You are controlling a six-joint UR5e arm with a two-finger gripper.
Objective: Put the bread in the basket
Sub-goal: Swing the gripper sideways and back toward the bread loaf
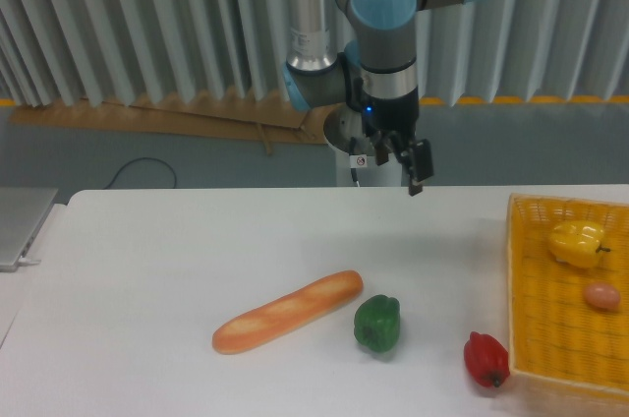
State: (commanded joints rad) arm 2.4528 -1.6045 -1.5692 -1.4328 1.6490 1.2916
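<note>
A white bench [147,260] fills the lower view, and a grey flat object [20,225], partly cut off, sits at its far left edge. The bread [288,312] lies diagonally on the bench left of centre, low end toward the front left, untouched. Just right of its upper end, near but seemingly not touching, sits a green pepper [377,323]. Above the back edge hangs the gripper [418,169], empty and well apart from the bread; the fingers are open. Further right a red pepper [486,360] lies just beside the yellow basket [521,289], which holds a yellow pepper [578,241] and a small pinkish item [602,296]. Likely risks: the glossy, long bread could slip or swing if gripped off-centre; the fingers could bump the green pepper when descending near that end; the bread could catch the basket wall or land on the things inside. Behind are grey ribbed panels [118,24], a grey floor with a cable [142,171], and brown boards [167,114] along the wall.
</note>
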